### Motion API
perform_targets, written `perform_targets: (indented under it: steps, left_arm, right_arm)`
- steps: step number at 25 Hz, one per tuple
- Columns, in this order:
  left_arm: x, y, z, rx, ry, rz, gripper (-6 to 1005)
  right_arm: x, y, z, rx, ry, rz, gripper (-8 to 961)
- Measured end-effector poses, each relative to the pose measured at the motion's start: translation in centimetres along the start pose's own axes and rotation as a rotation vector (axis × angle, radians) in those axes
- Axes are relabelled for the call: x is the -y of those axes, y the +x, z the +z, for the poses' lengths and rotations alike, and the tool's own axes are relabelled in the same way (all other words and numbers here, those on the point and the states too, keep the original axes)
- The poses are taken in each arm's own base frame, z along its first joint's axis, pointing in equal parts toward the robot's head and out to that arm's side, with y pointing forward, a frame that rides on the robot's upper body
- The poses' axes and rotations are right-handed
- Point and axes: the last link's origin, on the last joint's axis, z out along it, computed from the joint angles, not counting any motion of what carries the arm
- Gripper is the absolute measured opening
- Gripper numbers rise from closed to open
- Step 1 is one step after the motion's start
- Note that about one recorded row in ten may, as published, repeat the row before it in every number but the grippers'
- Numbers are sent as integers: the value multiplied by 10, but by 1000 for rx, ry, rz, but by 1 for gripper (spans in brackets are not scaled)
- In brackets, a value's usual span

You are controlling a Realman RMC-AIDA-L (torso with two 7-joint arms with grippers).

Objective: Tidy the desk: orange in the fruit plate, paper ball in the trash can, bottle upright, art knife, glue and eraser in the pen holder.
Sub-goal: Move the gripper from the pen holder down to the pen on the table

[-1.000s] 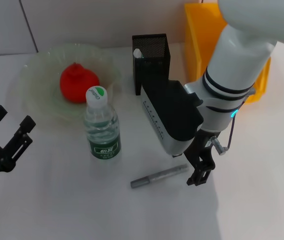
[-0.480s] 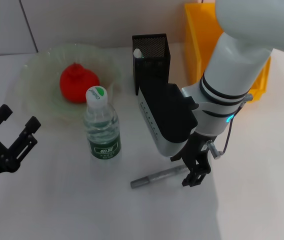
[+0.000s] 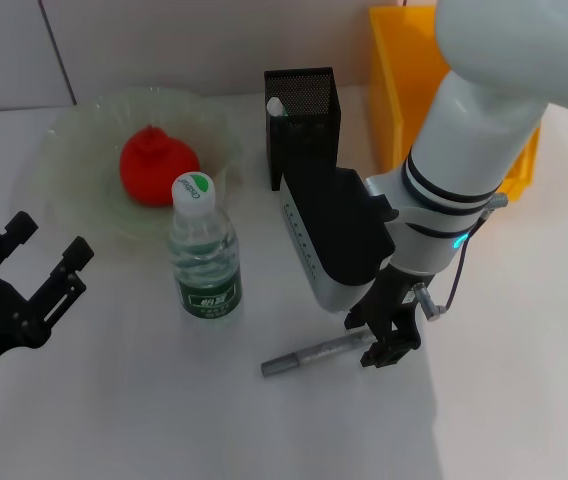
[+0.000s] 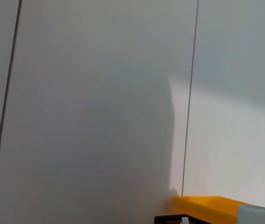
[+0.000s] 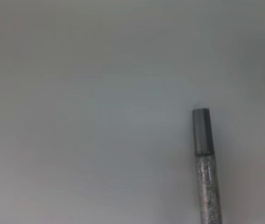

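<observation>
- While the right gripper (image 3: 386, 338) hangs low over the white table (image 3: 524, 380), its dark fingers point down at the right end of a grey pen-like stick (image 3: 316, 354), probably the art knife; the fingers look slightly parted around that end, but I cannot tell whether they touch it.
- Seen from the right wrist, the same grey stick (image 5: 204, 163) lies flat on the bare table, with a smooth dark cap end and a speckled silver body.
- At the near left, the left gripper (image 3: 26, 276) hovers above the table with its black fingers spread apart and nothing between them, well apart from every object.
- Standing upright near the middle of the table, the bottle (image 3: 203, 250) has its white cap on and its green label facing the near side; it is just to the near right of the fruit plate.
- Inside the pale green fruit plate (image 3: 74, 170), at the far left, sits the orange (image 3: 157, 166).
- Beyond the right arm's black wrist housing stands the black mesh pen holder (image 3: 302, 110), with a small white object showing at its inner left corner.
- Against the far right stands the yellow-orange trash can (image 3: 399, 80), partly hidden by the white right arm.
- From the left wrist, mostly a pale wall shows, with the rim of the trash can (image 4: 207, 203) and the top edge of the pen holder (image 4: 170, 219) at the edge of the picture.
</observation>
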Motion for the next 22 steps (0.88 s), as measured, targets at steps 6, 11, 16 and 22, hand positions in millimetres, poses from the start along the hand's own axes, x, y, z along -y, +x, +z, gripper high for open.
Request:
perform_targets:
  steps: [6,11,16,22]
  left_arm:
    - [-1,-1,0,2,-6,-2,693]
    - [-3,-1,1,3,-10,-4,694]
    - [-4,-1,1,3,-13,-5,694]
    - [-5,-1,4,-1,-21,-6,694]
  right_arm:
    - [0,1,3,1,14,-2,429]
    - [-2,0,10,-18,20,-28,406]
    - [-3,0,11,-18,21,-32,383]
    - [-3,0,11,-17,20,-32,349]
